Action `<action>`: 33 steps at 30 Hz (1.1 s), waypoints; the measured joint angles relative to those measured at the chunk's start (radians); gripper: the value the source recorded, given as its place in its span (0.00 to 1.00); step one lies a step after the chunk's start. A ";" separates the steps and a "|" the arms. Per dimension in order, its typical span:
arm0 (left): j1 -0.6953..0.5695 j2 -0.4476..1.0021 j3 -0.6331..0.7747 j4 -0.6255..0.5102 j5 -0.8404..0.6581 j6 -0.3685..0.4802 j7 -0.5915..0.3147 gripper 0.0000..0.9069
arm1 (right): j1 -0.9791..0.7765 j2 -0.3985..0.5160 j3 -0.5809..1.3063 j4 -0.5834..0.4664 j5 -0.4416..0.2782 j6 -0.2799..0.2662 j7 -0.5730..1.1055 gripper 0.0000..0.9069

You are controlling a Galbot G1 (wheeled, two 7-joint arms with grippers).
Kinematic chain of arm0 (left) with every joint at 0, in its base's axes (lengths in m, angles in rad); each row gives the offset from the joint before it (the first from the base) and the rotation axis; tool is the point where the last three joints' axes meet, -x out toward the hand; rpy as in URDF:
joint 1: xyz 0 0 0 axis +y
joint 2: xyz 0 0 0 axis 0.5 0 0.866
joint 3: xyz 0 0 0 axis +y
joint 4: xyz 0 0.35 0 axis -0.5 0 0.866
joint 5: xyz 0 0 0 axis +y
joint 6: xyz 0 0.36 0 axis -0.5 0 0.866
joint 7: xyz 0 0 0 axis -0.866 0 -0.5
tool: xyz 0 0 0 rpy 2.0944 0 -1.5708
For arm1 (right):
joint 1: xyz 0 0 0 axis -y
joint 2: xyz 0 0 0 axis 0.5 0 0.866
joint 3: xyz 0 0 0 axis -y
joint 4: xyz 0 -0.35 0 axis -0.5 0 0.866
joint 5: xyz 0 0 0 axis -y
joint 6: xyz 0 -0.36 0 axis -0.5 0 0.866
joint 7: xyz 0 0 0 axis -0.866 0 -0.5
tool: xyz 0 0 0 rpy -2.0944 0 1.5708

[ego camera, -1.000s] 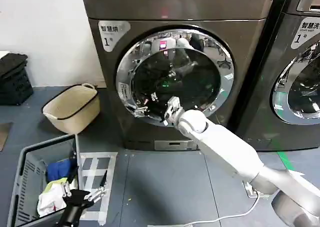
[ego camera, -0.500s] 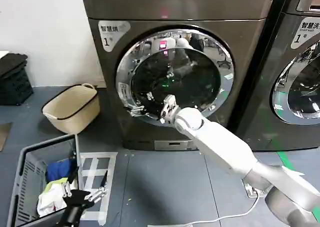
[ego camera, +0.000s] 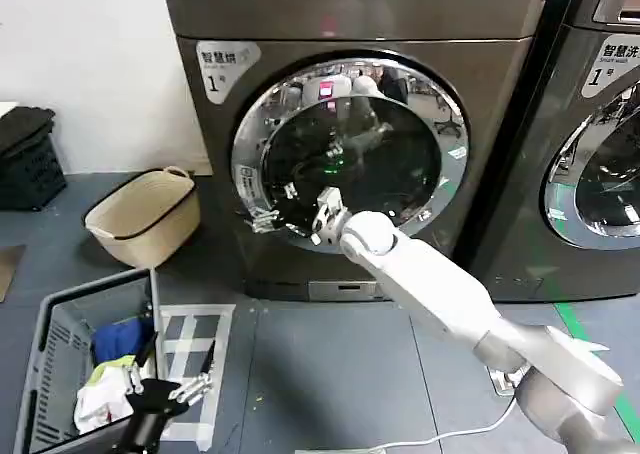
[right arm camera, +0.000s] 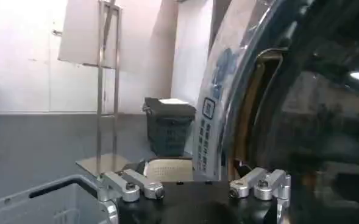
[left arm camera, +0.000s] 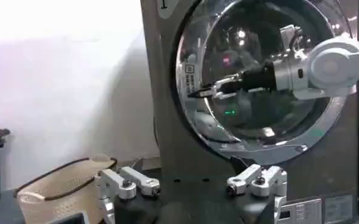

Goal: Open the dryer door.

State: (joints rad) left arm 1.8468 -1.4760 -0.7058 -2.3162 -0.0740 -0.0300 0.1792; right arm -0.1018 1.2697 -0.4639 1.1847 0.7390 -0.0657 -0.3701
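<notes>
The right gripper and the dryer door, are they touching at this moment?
Cannot tell. In the left wrist view the right gripper overlaps the dryer door near its chrome rim, but no view shows contact or a gap plainly.

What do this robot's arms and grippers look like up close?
The right arm is a smooth white tube with a round white ball joint and a grey elbow section. Its right gripper has a dark body with slim silver metal fingers. The left gripper looks alike: a black base carrying two silver fingers with round pivot screws.
</notes>
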 joint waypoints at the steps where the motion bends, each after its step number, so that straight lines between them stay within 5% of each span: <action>1: 0.001 0.000 0.000 0.000 0.000 0.000 0.000 1.00 | 0.001 0.000 0.000 -0.002 0.000 0.001 -0.005 1.00; 33: -0.002 -0.001 -0.001 0.000 -0.003 0.000 0.000 1.00 | 0.002 -0.022 -0.006 0.007 0.002 0.033 -0.177 1.00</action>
State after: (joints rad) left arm 1.8445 -1.4765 -0.7072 -2.3164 -0.0770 -0.0300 0.1793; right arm -0.0995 1.2482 -0.4698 1.1913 0.7414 -0.0325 -0.5472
